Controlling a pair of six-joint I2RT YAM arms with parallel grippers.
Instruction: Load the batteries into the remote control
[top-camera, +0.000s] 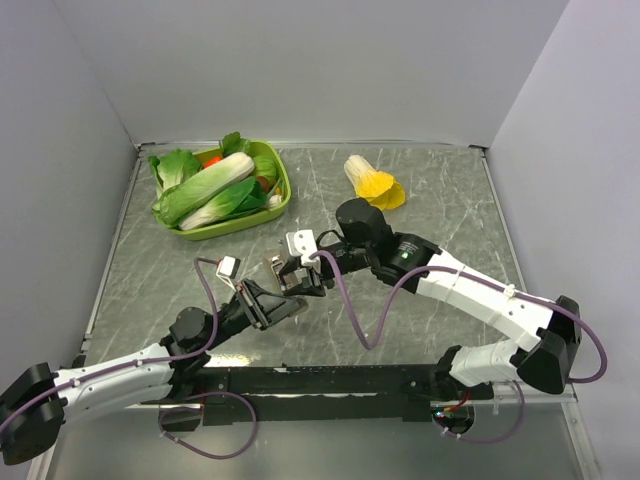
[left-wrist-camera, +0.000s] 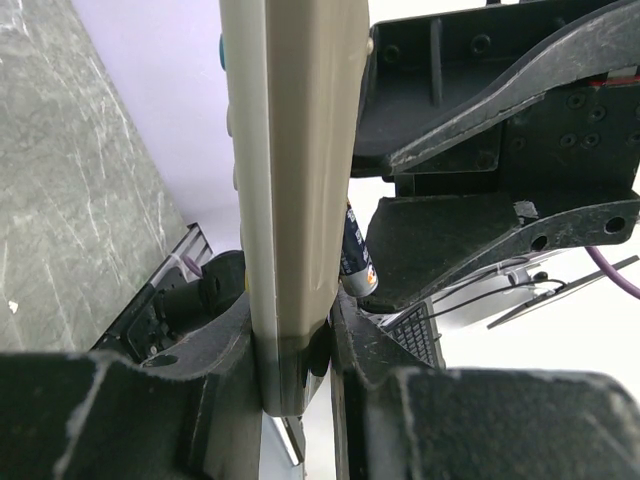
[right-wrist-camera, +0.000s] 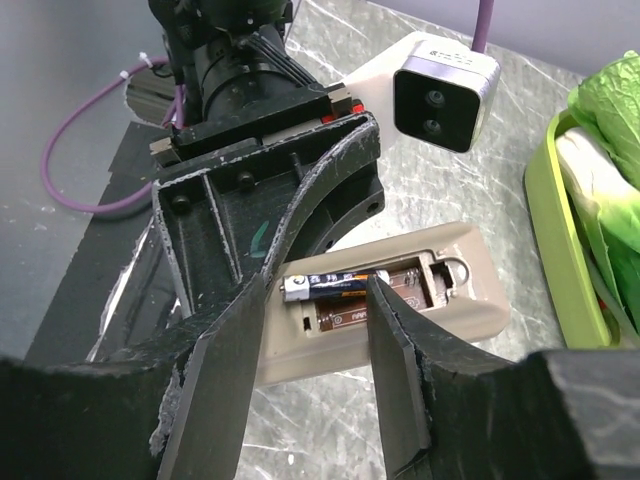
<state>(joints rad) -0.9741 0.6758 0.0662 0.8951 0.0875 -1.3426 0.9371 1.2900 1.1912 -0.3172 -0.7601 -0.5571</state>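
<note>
Left claw clamps remote mid-table; right claw half-open, straddling battery in open compartment. Vegetable tray far left.

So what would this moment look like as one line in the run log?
left gripper: shut on remote control | right gripper: jaws astride battery in open compartment, grip unclear | stage: loading

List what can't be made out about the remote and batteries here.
1. Second battery: unseen anywhere; in the right wrist view the right claw covers part of the lower slot.
2. Remote buttons: left wrist view shows them edge-on only.
3. Battery in the remote: too small to find in the top view.
</note>
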